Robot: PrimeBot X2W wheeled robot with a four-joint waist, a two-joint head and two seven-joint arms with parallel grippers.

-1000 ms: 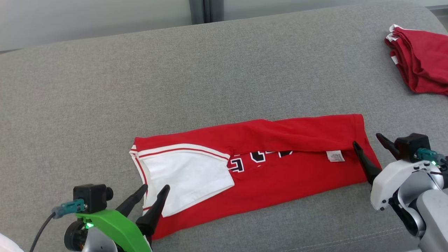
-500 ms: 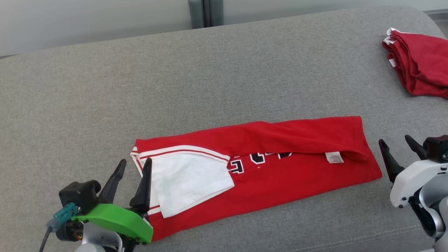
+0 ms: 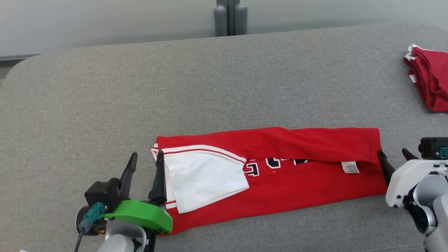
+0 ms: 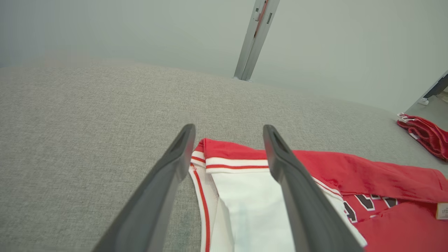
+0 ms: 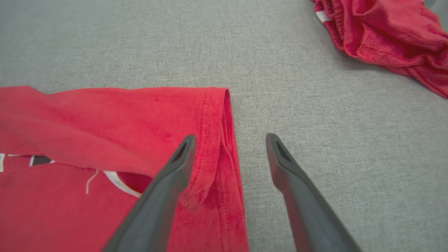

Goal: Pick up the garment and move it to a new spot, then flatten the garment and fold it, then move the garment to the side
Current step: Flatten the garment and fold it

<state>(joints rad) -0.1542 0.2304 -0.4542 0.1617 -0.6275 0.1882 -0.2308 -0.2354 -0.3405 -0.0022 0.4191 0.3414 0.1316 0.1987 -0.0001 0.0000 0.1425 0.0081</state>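
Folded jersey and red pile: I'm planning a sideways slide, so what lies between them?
Bare grey cushion separates the folded jersey from the red pile; the head view shows it.

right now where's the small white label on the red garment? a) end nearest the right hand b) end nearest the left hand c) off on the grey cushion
a: the white label lies on the garment, close to the right hand

Black, white-edged letters [image 3: 269, 163] on the red garment [image 3: 297, 185] are half hidden under its fold and unreadable. Print on its white tag [image 3: 351, 167] is too small to read.
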